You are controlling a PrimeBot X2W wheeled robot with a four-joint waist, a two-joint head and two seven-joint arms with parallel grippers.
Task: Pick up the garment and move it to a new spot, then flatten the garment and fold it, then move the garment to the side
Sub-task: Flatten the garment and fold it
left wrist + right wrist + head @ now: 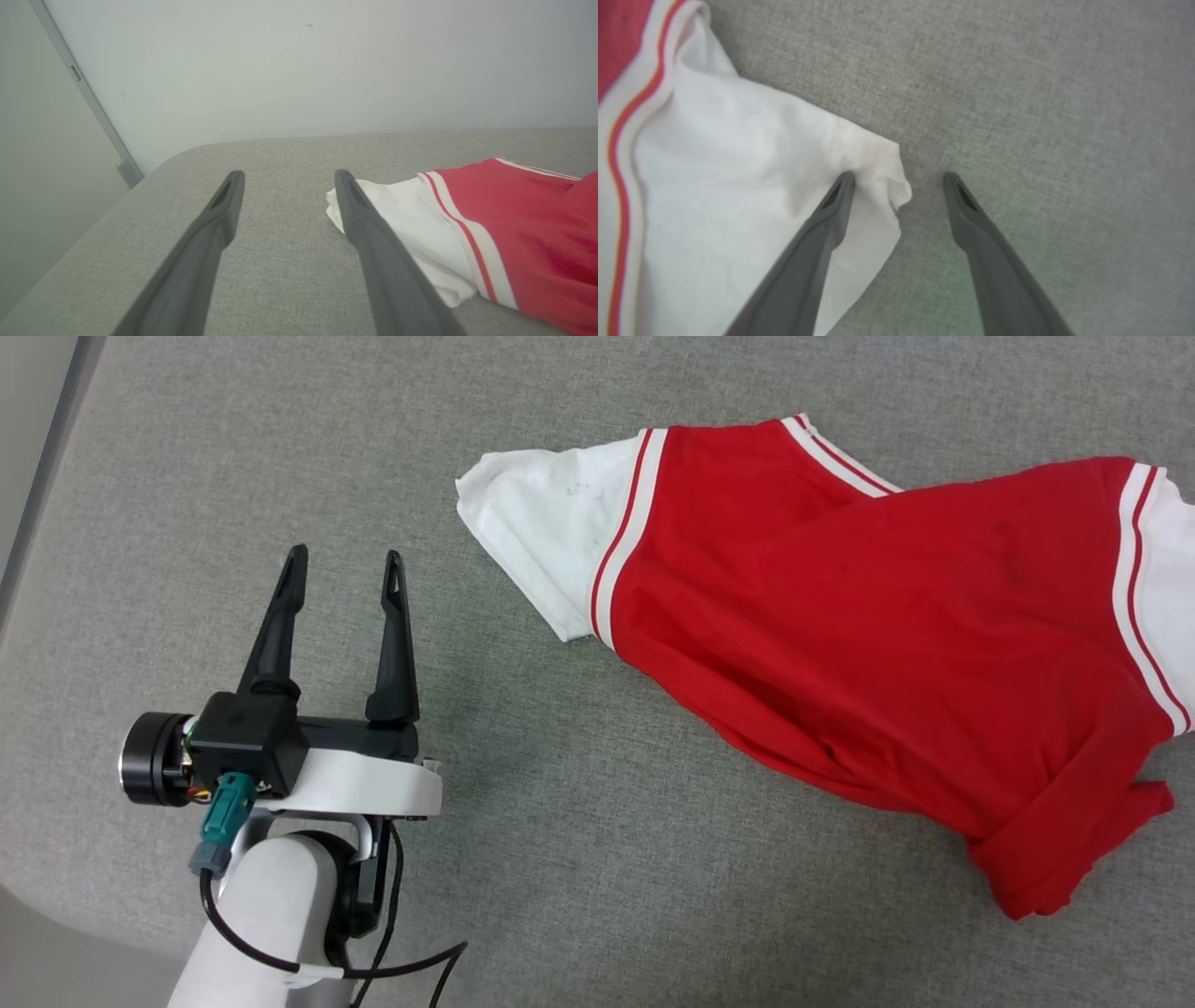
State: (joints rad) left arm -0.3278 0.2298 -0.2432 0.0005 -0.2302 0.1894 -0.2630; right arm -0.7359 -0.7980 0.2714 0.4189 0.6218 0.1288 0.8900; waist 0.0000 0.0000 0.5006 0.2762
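Note:
The garment (887,644), red with white sleeves and striped trim, lies rumpled across the right half of the grey surface. One white sleeve (546,527) points left. My left gripper (345,558) stands open left of that sleeve, a short gap away, with nothing between its fingers. From the left wrist the sleeve (420,228) lies just right of the right finger (355,205), with the gripper (285,175) open over bare fabric. My right gripper (899,176) is open over the other white sleeve's (738,186) edge, its left fingertip (843,186) on the cloth and the sleeve corner between the fingers.
The grey fabric surface (560,803) has a rounded front-left corner and drops off at the left. A pale wall (327,70) with a grey vertical strip (84,98) rises behind the far edge. Bare surface lies left of and in front of the garment.

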